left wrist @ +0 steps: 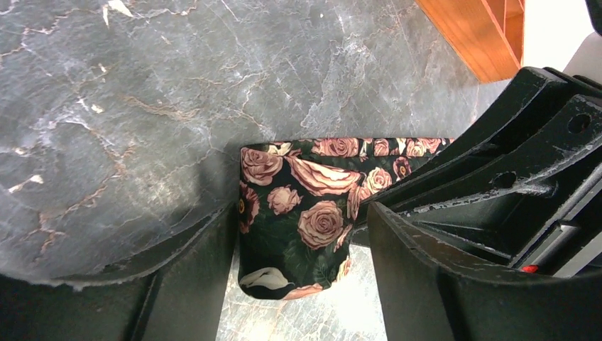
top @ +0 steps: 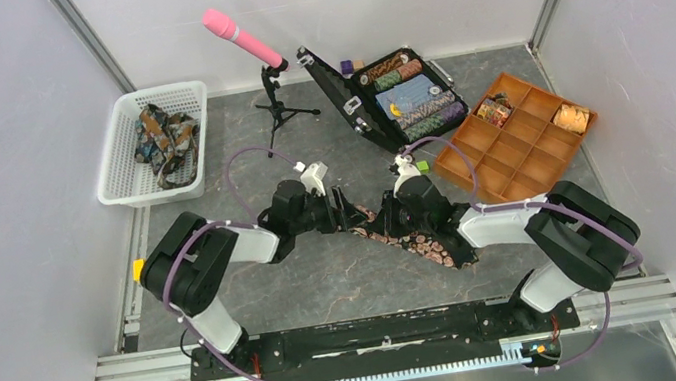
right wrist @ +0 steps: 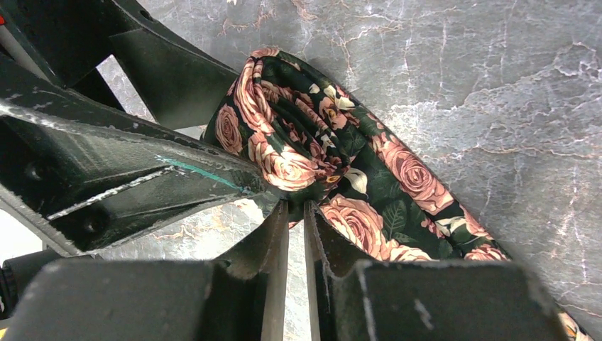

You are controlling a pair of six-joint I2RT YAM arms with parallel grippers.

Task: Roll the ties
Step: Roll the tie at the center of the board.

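Observation:
A dark tie with pink roses (top: 426, 243) lies on the grey table between the arms, running toward the right arm's base. Its left end is rolled into a small coil (right wrist: 284, 135). My right gripper (right wrist: 295, 207) is shut, pinching the fabric at the coil's edge; it also shows in the top view (top: 390, 215). My left gripper (left wrist: 302, 238) is open and straddles the rolled end (left wrist: 312, 213), with its left finger (left wrist: 192, 277) against the tie's edge. It meets the right gripper in the top view (top: 358, 216). More ties (top: 162, 136) are heaped in a white basket (top: 126, 187).
An orange divided tray (top: 511, 159) at right holds two rolled ties (top: 494, 110) (top: 572, 118). An open black case (top: 346, 98) with striped poker chips stands behind the grippers. A pink microphone (top: 240, 35) on a small tripod stands at the back.

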